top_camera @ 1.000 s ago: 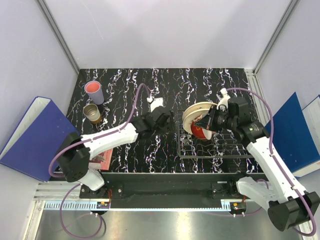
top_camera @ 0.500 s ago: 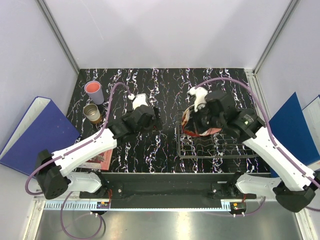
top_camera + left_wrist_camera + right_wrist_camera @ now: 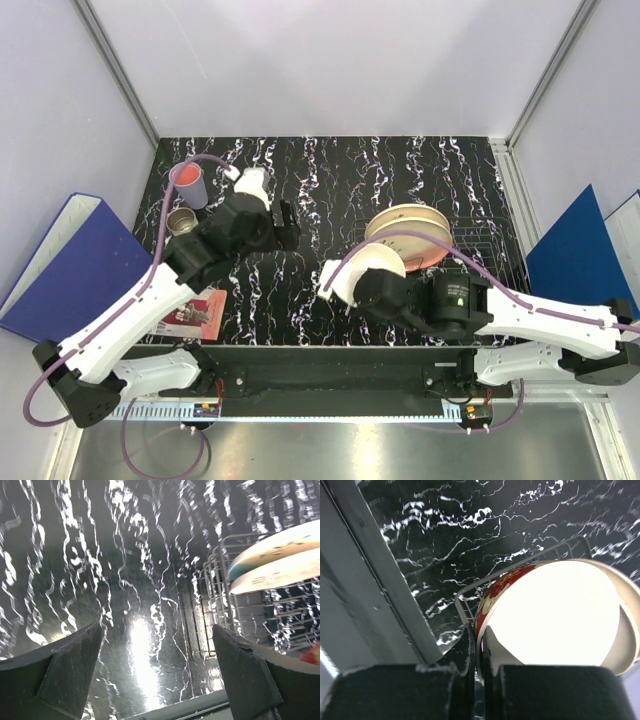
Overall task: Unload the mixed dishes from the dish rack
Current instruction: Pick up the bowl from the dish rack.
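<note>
Bowl pinched in the right tool [image 3: 479, 645], left tool [image 3: 157, 629] gaping and empty!

Far out at 10 o'clock on the worktop [image 3: 330, 170] stands the tumbler [image 3: 188, 182], with the cup [image 3: 181, 222] just at its 6 o'clock and the card [image 3: 200, 312] lying down at 8 o'clock by the near edge. The left tool hangs over bare worktop at the cup's 3 o'clock, fingers spread wide, nothing between them. The right tool's fingers are squeezed together on the rim of the bowl [image 3: 555, 615], red outside and white inside, tipped over the 8 o'clock corner of the rack [image 3: 475, 240]. At the bowl's 1 o'clock, two plates [image 3: 405, 225] stand on edge in the rack.
</note>
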`<state>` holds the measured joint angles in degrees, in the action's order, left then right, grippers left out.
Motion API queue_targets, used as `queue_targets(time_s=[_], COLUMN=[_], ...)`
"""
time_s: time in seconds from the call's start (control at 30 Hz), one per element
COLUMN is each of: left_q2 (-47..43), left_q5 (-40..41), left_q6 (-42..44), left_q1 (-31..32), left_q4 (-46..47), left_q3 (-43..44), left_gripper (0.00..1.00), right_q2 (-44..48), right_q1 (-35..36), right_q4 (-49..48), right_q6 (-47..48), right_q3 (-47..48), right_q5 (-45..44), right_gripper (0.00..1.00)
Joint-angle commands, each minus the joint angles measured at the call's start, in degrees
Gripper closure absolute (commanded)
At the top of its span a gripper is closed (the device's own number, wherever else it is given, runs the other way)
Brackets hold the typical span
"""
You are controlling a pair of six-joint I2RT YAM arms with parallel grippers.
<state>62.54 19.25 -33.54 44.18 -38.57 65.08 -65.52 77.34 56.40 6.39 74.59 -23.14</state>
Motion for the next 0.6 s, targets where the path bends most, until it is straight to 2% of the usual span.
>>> queue_targets(time_s=[0.0, 0.07, 0.17, 0.27, 0.4, 0.57], left_q2=[-1.2, 0.8, 3.3, 5.7, 7.0, 5.4], left_q5=[-11.8, -14.5, -25.1, -30.3, -33.3, -33.3], left_q6=[12.3, 14.7, 18.3, 18.9, 19.1, 19.4], left_q1=[-2.8, -2.9, -3.0, -2.9, -2.9, -2.9], left_q4=[-3.8, -5.5, -6.8, -6.9, -7.2, -7.3], left_q3=[7.9, 10.3, 13.7, 15.3, 16.0, 14.4], left_gripper=[0.05, 0.06, 0.07, 0.11, 0.14, 0.16], right_q2=[1.4, 0.7, -2.1, -4.5, -6.8, -8.5], right_q1=[4.2, 4.2, 4.3, 4.3, 4.3, 4.3], right_q4=[-6.4, -6.6, -7.4, -8.2, -8.9, -9.5], right_q6=[11.8, 13.5, 16.4, 18.0, 18.8, 18.5], right_q3=[-1.1, -0.8, -0.2, 1.4, 4.0, 6.5], right_q5=[-8.7, -7.5, -2.4, 0.9, 4.8, 9.2], right_gripper=[1.0, 1.0, 1.0, 1.0, 1.0, 1.0])
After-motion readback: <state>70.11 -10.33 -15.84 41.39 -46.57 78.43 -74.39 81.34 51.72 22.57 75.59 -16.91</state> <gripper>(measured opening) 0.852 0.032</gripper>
